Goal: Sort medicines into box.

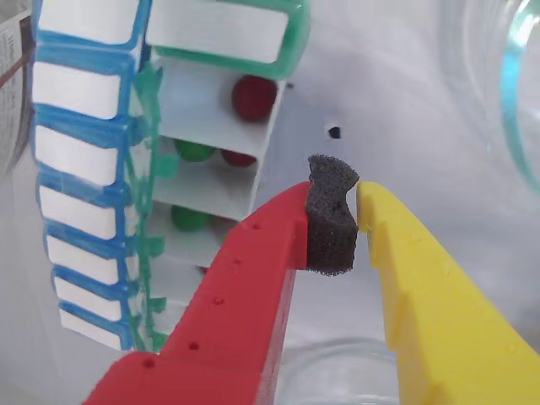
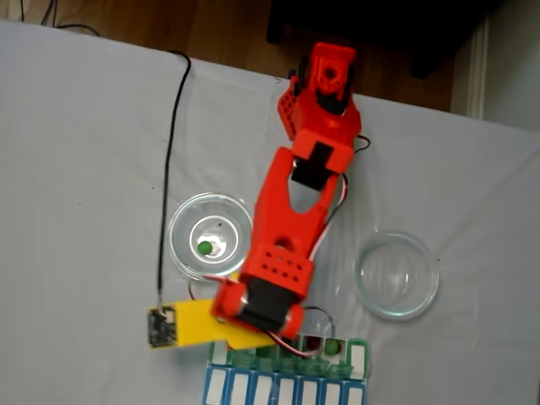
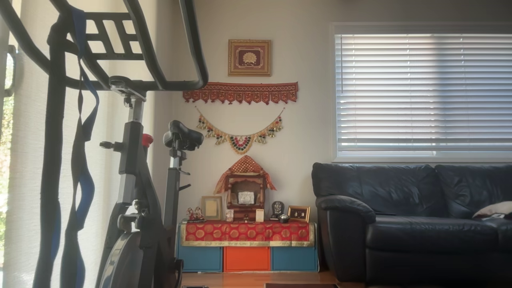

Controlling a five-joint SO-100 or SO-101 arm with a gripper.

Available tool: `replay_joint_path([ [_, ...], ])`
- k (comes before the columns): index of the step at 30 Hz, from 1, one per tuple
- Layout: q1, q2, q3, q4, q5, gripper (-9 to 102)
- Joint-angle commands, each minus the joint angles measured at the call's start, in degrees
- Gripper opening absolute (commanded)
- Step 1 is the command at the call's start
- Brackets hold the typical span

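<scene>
In the wrist view my gripper is shut and holds nothing: the dark foam pad on the red finger presses against the yellow finger. It hovers over white cloth just right of the box, some of whose green lids stand open. Its compartments hold medicines: a dark red ball, a green ball beside another red one, and a green ball lower down. In the fixed view the red arm reaches down to the box. One green ball lies in the left glass dish.
A blue-lidded row adjoins the box on its left in the wrist view. An empty glass dish stands right of the arm in the fixed view. A black cable runs across the white cloth. Dish rims edge the wrist view.
</scene>
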Motion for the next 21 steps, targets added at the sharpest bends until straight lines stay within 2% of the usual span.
replay_joint_path([
  [1, 4.48, 16.96, 14.06, -7.82, -2.72, 1],
  [4, 7.73, 23.47, 28.56, -14.85, -4.31, 1],
  [9, 10.90, 30.50, 40.96, -18.46, -8.61, 1],
  [21, 13.71, 34.80, 53.61, -28.48, -11.95, 1],
])
